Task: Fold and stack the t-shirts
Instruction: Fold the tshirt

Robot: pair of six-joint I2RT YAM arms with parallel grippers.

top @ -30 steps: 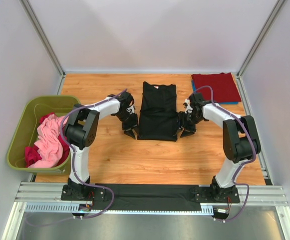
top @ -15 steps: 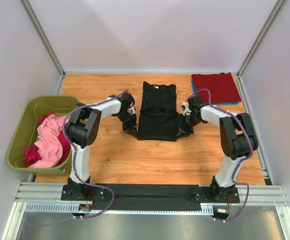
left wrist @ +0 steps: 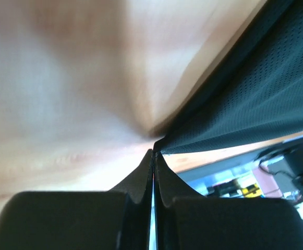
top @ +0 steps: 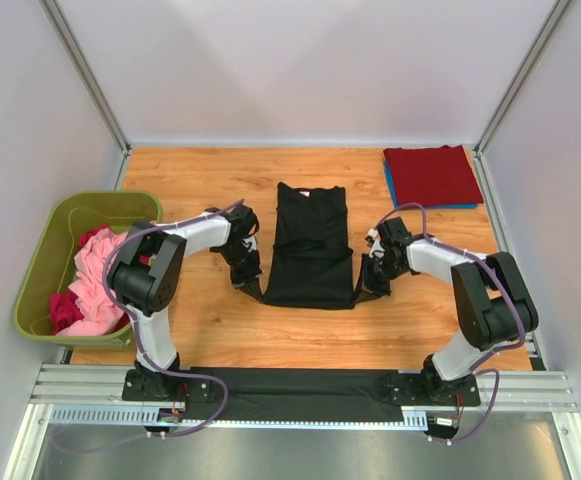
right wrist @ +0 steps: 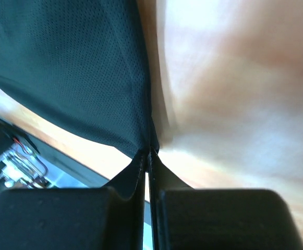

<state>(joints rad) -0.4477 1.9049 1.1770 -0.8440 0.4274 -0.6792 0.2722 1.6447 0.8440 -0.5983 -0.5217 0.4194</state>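
A black t-shirt (top: 310, 245) lies in a long folded strip in the middle of the table, neck toward the back. My left gripper (top: 255, 290) is shut on its near left corner, and the black mesh cloth (left wrist: 245, 99) runs up from the pinched tips (left wrist: 155, 152). My right gripper (top: 362, 290) is shut on the near right corner, with the cloth (right wrist: 73, 73) hanging from its tips (right wrist: 150, 151). A dark red t-shirt (top: 432, 173) lies folded on a blue one (top: 390, 180) at the back right. Pink and magenta t-shirts (top: 98, 280) are heaped in the bin.
An olive-green plastic bin (top: 45, 255) stands at the left edge of the table. Grey walls and slanted metal posts close in the back and sides. A rail (top: 300, 385) runs along the near edge, where both arm bases are bolted.
Both grippers have shut on the black shirt's near corners and moved toward the near edge, dragging the shirt with them. The shirt now lies nearer and flares slightly at its near end.
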